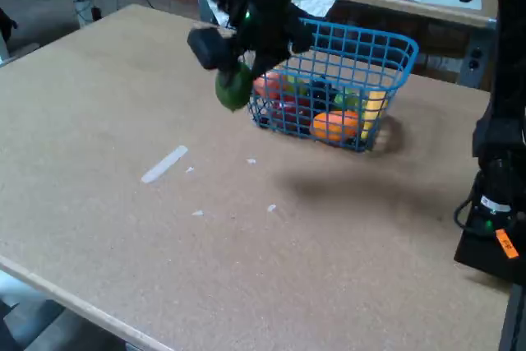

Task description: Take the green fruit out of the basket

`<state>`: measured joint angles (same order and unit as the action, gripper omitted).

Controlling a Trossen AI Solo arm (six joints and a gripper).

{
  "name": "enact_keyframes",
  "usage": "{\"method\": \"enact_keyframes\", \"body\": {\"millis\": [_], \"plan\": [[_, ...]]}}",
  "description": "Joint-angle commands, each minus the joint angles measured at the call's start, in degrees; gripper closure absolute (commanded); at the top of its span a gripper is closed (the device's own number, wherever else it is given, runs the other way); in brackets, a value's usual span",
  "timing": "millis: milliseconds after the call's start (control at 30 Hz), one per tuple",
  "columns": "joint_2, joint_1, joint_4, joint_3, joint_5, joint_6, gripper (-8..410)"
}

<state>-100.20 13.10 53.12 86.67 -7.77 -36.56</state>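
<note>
In the fixed view, the near part of the brown desk is bare apart from a pale strip of tape and a few small white scraps scattered around its middle. Farther back, the black end effector hangs above the desk just left of the basket, closed on the green fruit, which is lifted clear of the surface and sits outside the wire rim. The picture is blurred there, so the fingers cannot be made out singly. Behind and to the right stands the blue wire basket, holding an orange fruit, a red piece, a yellow piece and a smaller green piece. The arm's black base stands at the right edge.
</note>
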Motion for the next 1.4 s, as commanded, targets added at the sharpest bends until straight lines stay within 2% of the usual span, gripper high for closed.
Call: {"method": "enact_keyframes", "body": {"millis": [0, 200, 333, 867, 1067, 1367], "plan": [[-1.44, 1.44, 2.08, -0.02, -0.07, -1.97, 193], [-2.38, 3.19, 5.62, -0.04, -0.07, -4.85, 193], [-2.23, 3.98, 5.64, -1.84, -0.09, -5.95, 193], [-1.01, 5.73, -7.08, -17.77, 0.44, -8.37, 193], [-1.03, 5.88, -9.31, -20.63, 2.99, -8.37, 193], [-1.03, 6.78, -8.92, -22.64, 5.09, -10.27, 192]]}}
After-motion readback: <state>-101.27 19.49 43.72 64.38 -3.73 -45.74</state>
